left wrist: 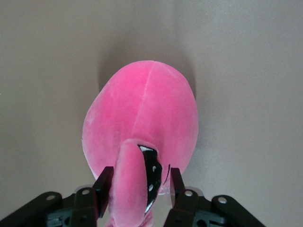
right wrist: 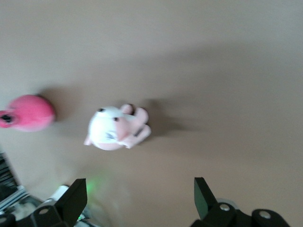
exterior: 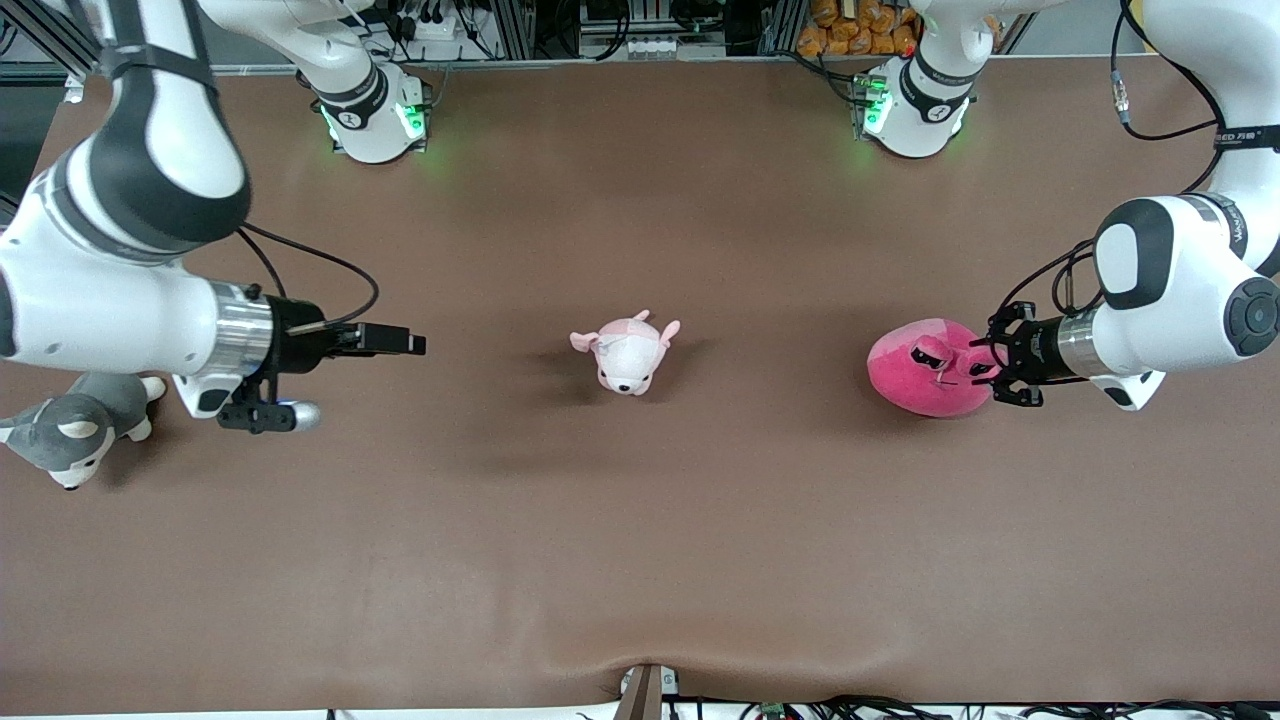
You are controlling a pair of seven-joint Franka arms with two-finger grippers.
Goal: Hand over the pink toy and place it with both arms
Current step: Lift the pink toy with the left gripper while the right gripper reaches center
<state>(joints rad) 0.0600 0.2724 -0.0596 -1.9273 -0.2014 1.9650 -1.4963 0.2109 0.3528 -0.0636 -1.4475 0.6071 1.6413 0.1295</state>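
Now the pink toy (exterior: 925,368) is sitting on the brown table (exterior: 640,560) toward the left arm's end, its stalk eyes pointing at the left gripper (exterior: 985,362). That gripper is reaching in from above, and its fingers (left wrist: 103,184) are flanking one pink eye stalk, lying against it on both sides in the left wrist view; whether they are already pinching it I cannot tell. A pale pink-and-white puppy plush (exterior: 628,351) is lying mid-table, well apart from the pink toy. The right gripper (exterior: 415,344) is moving over the table toward the right arm's end, its fingers (right wrist: 75,202) spread wide and grasping nothing. Beside that arm, a grey-and-white husky plush (exterior: 75,425) is resting at the table's edge.
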